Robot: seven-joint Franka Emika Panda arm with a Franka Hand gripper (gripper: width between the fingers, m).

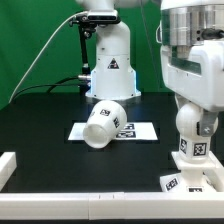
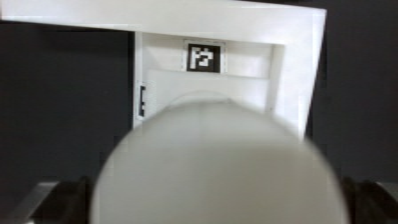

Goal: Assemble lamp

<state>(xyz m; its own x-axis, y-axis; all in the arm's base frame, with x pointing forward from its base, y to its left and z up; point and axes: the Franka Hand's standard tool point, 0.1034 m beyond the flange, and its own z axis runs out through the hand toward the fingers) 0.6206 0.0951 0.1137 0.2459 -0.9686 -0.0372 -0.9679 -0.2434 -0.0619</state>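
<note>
The rounded bulb (image 1: 190, 125) stands neck down, with a tag on its neck, right over the flat square base (image 1: 192, 182) at the exterior view's right front. My gripper (image 1: 192, 108) comes down from above and is shut on the bulb's top. In the wrist view the bulb (image 2: 214, 155) is a big blurred dome between my dark fingers (image 2: 32, 203), and the tagged base (image 2: 240, 60) lies beyond it. I cannot tell if the neck sits in the base. The tapered shade (image 1: 100, 124) lies on its side in the middle of the table.
The shade rests on the marker board (image 1: 140, 131). The white robot pedestal (image 1: 110, 65) with a triangle sticker stands at the back centre. A low white rail (image 1: 90, 206) runs along the table's front, with a white block (image 1: 8, 165) at the exterior view's left.
</note>
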